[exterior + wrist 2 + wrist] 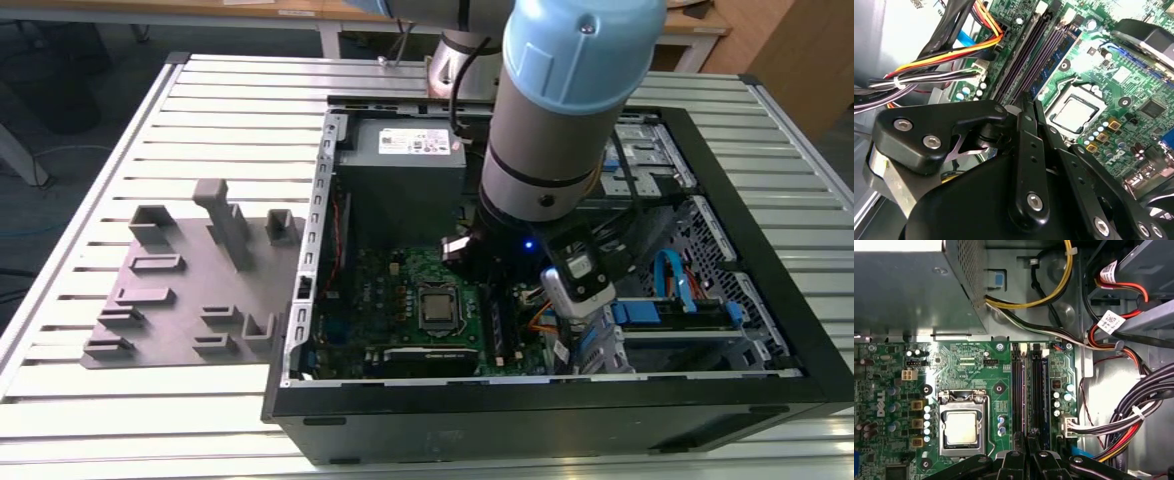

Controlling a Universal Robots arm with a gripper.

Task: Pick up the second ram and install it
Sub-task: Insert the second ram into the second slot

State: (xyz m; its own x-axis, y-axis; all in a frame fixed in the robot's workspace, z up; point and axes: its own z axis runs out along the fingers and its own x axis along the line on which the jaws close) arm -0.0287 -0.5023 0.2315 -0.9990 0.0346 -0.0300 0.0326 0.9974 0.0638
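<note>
The pincer (pixel 1026 447) reached down over the motherboard (pixel 969 385) slots, fingers drawn close together; we could not tell whether they pinched anything. The second ram (pixel 1056 52) sat in a slot beside the CPU socket (pixel 960 427). Cable bundles (pixel 1134 410) crowded one side. We saw the arm (pixel 561 120) standing nearly vertical inside the computer case (pixel 747 390) on the desk (pixel 200 90).

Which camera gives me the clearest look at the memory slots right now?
The first wrist view: the memory slots run straight up the frame beside the CPU socket, unobstructed except where the gripper covers their near ends. The second wrist view shows them at a slant beyond the gripper linkage. In the exterior view the arm hides most of them.
</note>
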